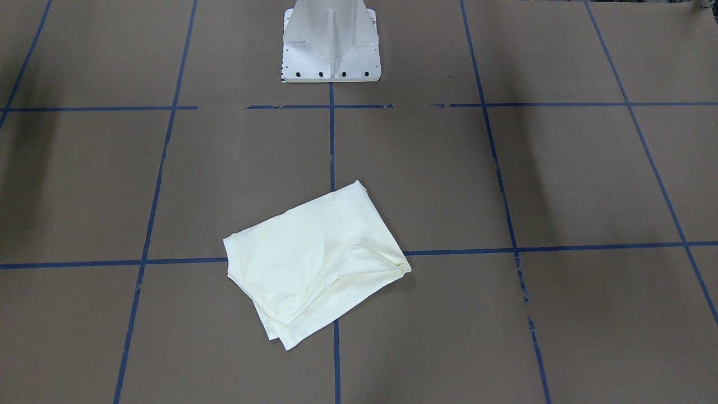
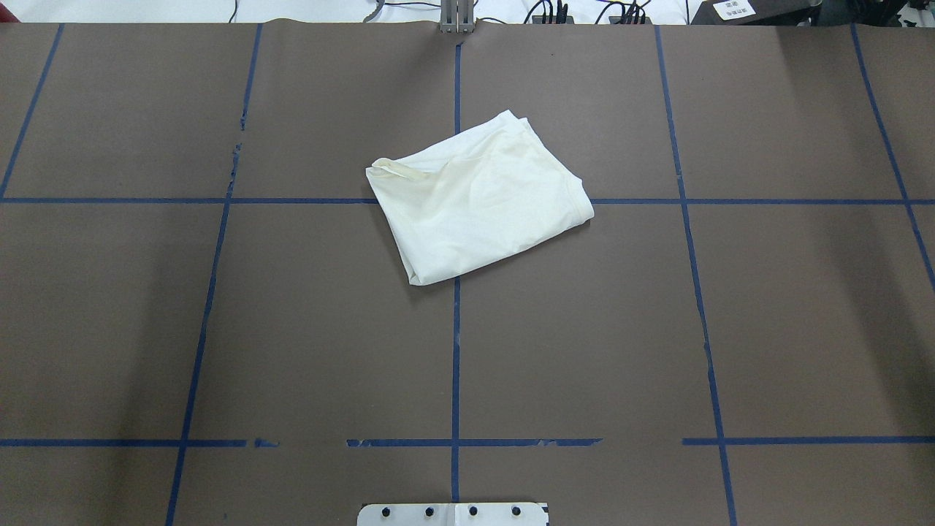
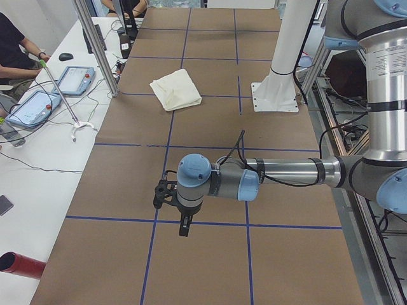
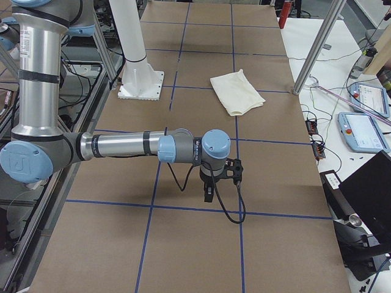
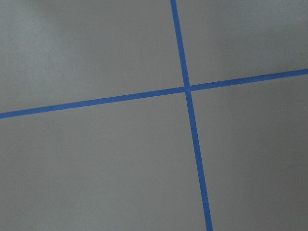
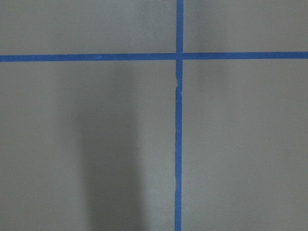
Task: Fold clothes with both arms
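Left gripper [image 3: 184,227] of mine hangs over the brown table [image 2: 292,329] near its left end, and my right gripper [image 4: 209,194] near its right end. I cannot tell whether either is open or closed. The folded cream T-shirt [image 2: 478,197] lies plain side up across the centre tape line [image 2: 455,351], nearer the far edge, well apart from both.

The left tool [image 3: 184,230] hangs over one end of the bench [image 2: 292,329], and the right tool [image 4: 208,195] hangs over the other end. The shirt [image 2: 482,201] lies on the bench between them, well apart from both tools. The pedestal [image 1: 331,50] stands at the bench's robot-side edge, behind the shirt and apart from it. Below each tool, tape lines [image 5: 187,88] cross on the bench.
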Motion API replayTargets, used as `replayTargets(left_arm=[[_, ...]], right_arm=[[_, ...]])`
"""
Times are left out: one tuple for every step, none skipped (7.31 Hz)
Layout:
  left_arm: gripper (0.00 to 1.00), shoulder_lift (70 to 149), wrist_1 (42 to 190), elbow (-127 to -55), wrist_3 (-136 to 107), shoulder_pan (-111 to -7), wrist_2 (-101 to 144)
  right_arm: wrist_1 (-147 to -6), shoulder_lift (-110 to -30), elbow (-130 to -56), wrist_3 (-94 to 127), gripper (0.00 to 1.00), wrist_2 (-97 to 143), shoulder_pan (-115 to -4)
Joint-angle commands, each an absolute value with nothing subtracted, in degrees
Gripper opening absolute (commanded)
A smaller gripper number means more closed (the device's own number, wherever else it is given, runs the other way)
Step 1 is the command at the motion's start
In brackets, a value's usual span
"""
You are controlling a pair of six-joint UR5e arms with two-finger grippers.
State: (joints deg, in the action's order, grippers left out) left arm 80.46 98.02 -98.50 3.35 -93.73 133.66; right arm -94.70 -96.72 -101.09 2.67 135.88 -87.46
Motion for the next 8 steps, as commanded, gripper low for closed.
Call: replayTargets(left_arm=[[1.0,79.9,97.2,-98.8,2.9,-94.0,133.9],[1.0,80.9,94.9,-99.1,-2.2,-93.9,133.9],[1.0,81.0,94.9,-99.5,-6.6,-93.9,134.0],[1.0,80.9,94.7,-99.7,-7.6,-93.9,134.1],[1.0,80.8,94.7,-99.7,-8.9,-93.7,136.0],[1.0,80.3,95.2,-99.9,-8.4,-93.7,136.1],[1.0,80.5,95.5,-100.0,-8.3,-93.6,136.0],[1.0,80.5,97.9,-99.9,-8.3,-93.5,135.9]], right_arm=[[-94.6,-96.9,-99.6,3.0,1.0,135.8,-87.5],[-94.5,-96.8,-99.3,2.9,1.0,135.7,-87.5],[-94.5,-96.7,-99.4,2.8,1.0,135.6,-87.5],[-94.5,-96.7,-99.7,3.1,1.0,135.7,-87.5],[-94.5,-96.7,-99.4,3.0,1.0,135.6,-87.5],[-94.5,-96.5,-99.4,2.8,1.0,135.6,-87.5],[-94.5,-96.3,-99.4,2.8,1.0,135.6,-87.5],[-94.5,-96.2,-99.8,3.0,1.0,135.6,-87.5]])
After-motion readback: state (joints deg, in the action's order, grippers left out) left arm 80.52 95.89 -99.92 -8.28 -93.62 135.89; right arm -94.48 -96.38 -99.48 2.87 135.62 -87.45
